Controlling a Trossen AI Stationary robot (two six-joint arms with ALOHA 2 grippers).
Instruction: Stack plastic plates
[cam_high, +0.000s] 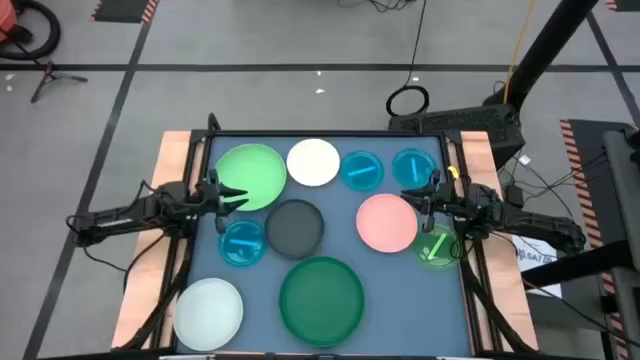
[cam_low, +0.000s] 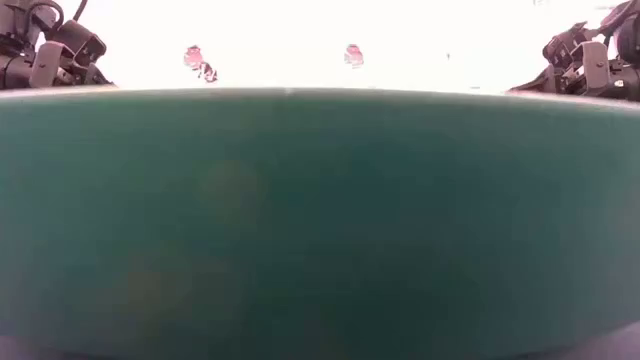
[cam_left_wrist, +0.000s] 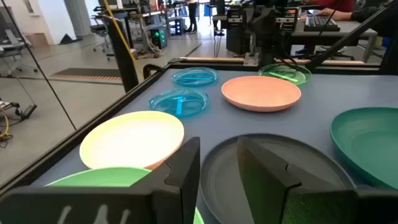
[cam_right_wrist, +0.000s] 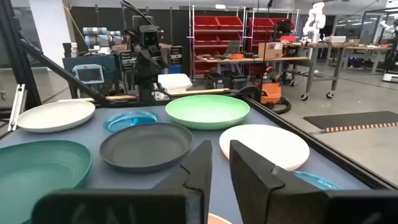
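Several round plastic plates lie apart on the blue table top, each flat on its base. Along the far side sit a large light green plate (cam_high: 250, 177), a white plate (cam_high: 313, 163) and two cyan plates (cam_high: 361, 170) (cam_high: 412, 166). In the middle are a dark grey plate (cam_high: 296, 227), a pink plate (cam_high: 387, 222), a cyan plate (cam_high: 241, 242) and a small bright green plate (cam_high: 437, 247). Near the front sit a large dark green plate (cam_high: 321, 298) and a pale plate (cam_high: 209, 312). My left gripper (cam_high: 235, 195) (cam_left_wrist: 217, 146) hovers open over the light green plate's near edge. My right gripper (cam_high: 412, 197) (cam_right_wrist: 221, 152) hovers open by the pink plate's far edge.
A raised dark frame (cam_high: 460, 200) rims the table, with wooden strips outside it on the left and right. In the low view the dark green plate (cam_low: 320, 220) fills nearly the whole picture. Bare blue surface shows between the plates, mostly near the front right corner.
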